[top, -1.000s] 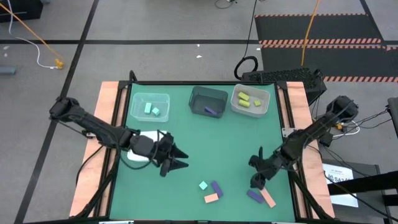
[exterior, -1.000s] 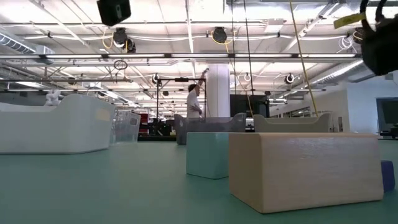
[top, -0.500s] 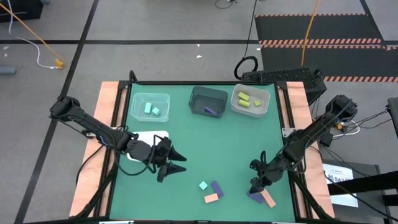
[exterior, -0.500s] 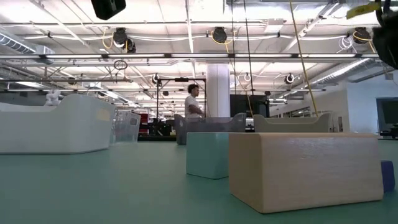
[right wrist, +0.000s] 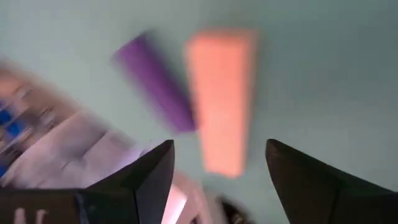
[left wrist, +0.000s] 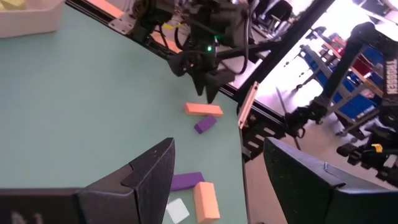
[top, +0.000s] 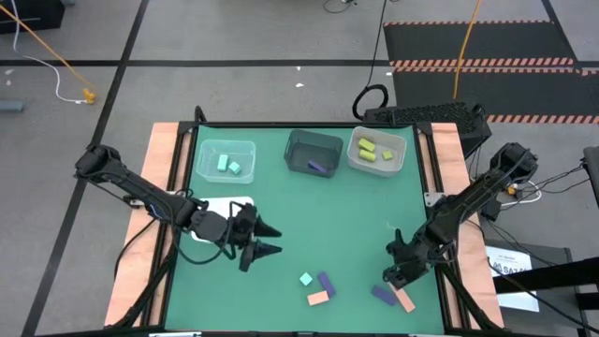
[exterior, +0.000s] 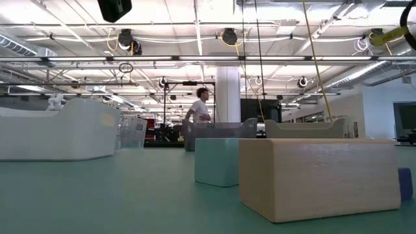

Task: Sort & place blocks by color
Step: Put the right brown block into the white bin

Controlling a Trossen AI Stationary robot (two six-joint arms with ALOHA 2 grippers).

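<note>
step in hand: the right claw (top: 400,273) hangs open just above a purple bar (top: 383,296) and a salmon bar (top: 403,300) near the worktop (top: 346,215) corner on the robot's right; it looks set to pick one of the pair.
landmark: places below are told from that salmon bar.
doing it well: the two bars lie side by side, almost touching, so the fingers should straddle only one bar across its narrow width; a finger dropped into the gap between them would likely shove the other aside.
other loose blocks: a mint cube (top: 306,279), a second purple block (top: 326,283) and a second salmon block (top: 319,299) sit together, well apart from the bar towards the left arm.
left claw: the left claw (top: 268,238) waits open, further off still, past that cluster.
bins: three bins stand at the far edge; the yellow-green bin (top: 377,152) is the nearest to the bar.
right wrist view: shows the pair close between the open fingers, blurred.
left wrist view: shows the right claw from the side, above the pair.
low view: shows block faces up close, bins behind them and a person far off; only dark bits of the arms show at the top edge.
</note>
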